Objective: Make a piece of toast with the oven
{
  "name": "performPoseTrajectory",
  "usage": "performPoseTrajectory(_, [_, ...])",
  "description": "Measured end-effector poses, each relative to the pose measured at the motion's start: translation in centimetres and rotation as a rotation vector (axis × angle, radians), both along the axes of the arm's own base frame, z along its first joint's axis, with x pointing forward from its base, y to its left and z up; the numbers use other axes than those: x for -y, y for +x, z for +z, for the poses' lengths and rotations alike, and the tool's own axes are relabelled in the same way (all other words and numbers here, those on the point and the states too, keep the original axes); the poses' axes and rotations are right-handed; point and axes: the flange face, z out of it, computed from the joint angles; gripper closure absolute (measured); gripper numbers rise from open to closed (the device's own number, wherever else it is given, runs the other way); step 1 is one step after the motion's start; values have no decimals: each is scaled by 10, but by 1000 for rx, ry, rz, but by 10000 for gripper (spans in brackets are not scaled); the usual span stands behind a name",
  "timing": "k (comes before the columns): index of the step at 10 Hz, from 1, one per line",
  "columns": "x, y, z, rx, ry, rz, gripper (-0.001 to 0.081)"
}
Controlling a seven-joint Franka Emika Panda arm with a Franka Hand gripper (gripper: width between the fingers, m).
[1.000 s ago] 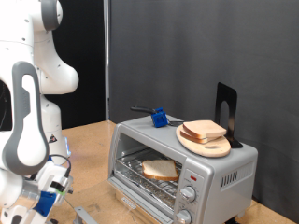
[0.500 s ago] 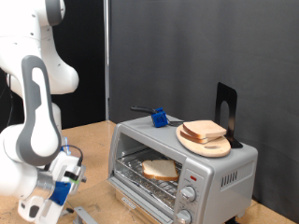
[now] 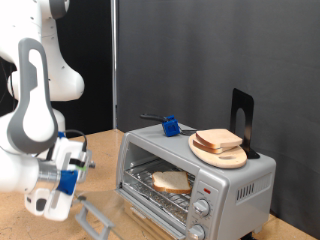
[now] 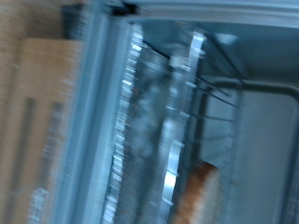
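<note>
Piece of toast point(image 3: 171, 182) lies on the oven point(image 3: 196, 178) rack: light, soft, crumbly; best gripped by its crust edge. Gripper point(image 3: 88, 207) left of oven; fingers fully open.

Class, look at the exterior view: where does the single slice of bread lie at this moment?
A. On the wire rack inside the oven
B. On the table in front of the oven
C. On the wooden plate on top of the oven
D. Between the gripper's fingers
A: the piece of toast lies flat on the wire rack inside the oven, apart from the stack of slices on top.
</note>
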Motion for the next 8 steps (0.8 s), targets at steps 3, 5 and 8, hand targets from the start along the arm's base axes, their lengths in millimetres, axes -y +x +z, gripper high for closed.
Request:
performPoseTrajectory(3, [-7,8,36,12,38,-31,-2])
performPoseTrajectory(5, [-18,11,60,38,52,-23,-2])
performPoseTrajectory(8, [-41,4,87,78,50,16,-2])
